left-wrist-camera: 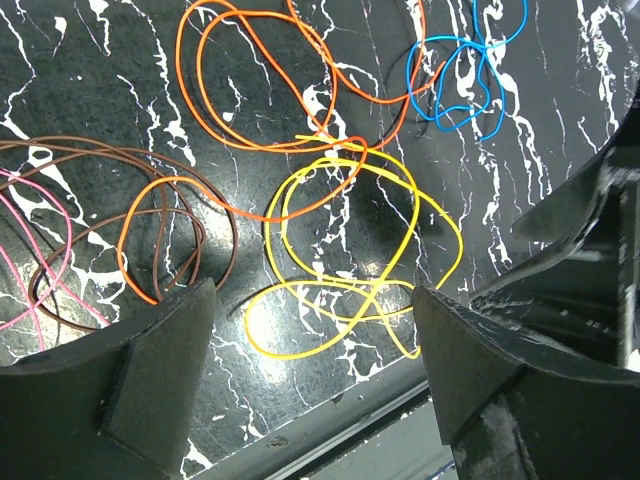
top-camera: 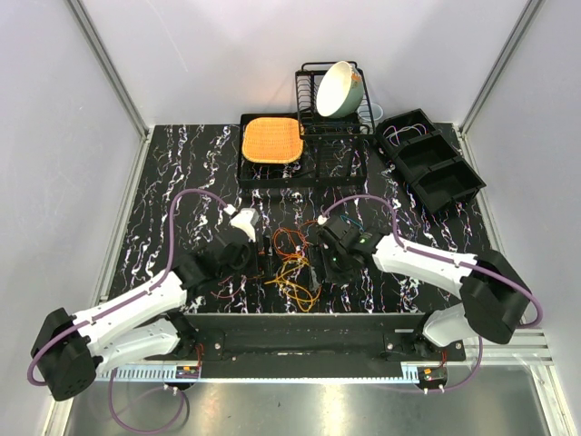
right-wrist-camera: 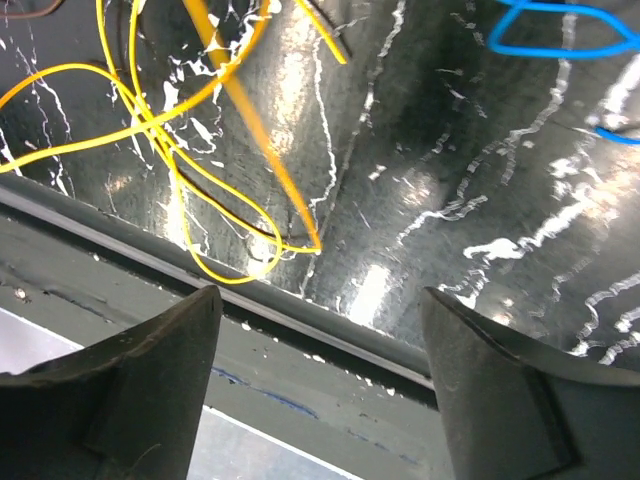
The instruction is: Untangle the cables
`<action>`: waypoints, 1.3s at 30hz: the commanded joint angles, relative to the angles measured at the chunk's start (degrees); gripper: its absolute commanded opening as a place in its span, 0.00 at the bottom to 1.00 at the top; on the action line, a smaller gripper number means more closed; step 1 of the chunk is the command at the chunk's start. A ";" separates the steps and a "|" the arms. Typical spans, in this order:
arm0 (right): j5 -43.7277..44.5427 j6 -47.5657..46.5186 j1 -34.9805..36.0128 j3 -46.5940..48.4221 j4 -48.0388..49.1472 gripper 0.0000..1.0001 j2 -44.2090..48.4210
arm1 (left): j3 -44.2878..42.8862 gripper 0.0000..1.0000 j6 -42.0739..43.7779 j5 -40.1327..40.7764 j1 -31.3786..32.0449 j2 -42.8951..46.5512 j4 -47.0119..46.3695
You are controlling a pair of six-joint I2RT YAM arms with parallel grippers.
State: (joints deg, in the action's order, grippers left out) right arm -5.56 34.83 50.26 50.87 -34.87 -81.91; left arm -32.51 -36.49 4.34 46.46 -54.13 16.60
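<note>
The cables (top-camera: 292, 268) lie in a loose heap near the table's front edge, between my two grippers. In the left wrist view a yellow cable (left-wrist-camera: 350, 250) loops just beyond my left gripper (left-wrist-camera: 312, 295), which is open and empty. Orange loops (left-wrist-camera: 260, 80) cross the yellow one; a blue cable (left-wrist-camera: 465, 80) overlaps the orange one at the upper right, and brown (left-wrist-camera: 120, 200) and pink (left-wrist-camera: 30, 250) wires lie at the left. My right gripper (right-wrist-camera: 320, 295) hangs open over the table's front rim, holding nothing. Yellow (right-wrist-camera: 200, 220) and orange (right-wrist-camera: 250, 110) strands lie ahead of it, with blue cable (right-wrist-camera: 560, 35) at the top right.
At the back stand a black dish rack holding a pale bowl (top-camera: 338, 89), an orange mat (top-camera: 270, 139) on a black tray, and black compartment bins (top-camera: 431, 163) at the right. The table's front rail (top-camera: 300, 320) runs just below the cables.
</note>
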 commanded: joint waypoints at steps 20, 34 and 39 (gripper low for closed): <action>-1.83 -1.87 5.99 2.04 10.79 0.93 -9.32 | 0.52 0.81 -0.34 -0.03 0.04 -1.07 -3.86; 11.00 -2.93 10.82 10.56 0.17 0.93 -15.12 | 0.96 0.81 -0.25 0.32 -0.05 -0.45 -3.94; 12.86 -3.45 11.70 12.40 -0.81 0.93 -17.66 | 1.57 0.81 -0.16 0.32 0.04 -0.80 -4.21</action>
State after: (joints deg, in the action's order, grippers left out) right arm 2.96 32.51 60.86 60.10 -34.41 -97.65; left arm -31.07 -36.49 5.41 46.06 -55.96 17.10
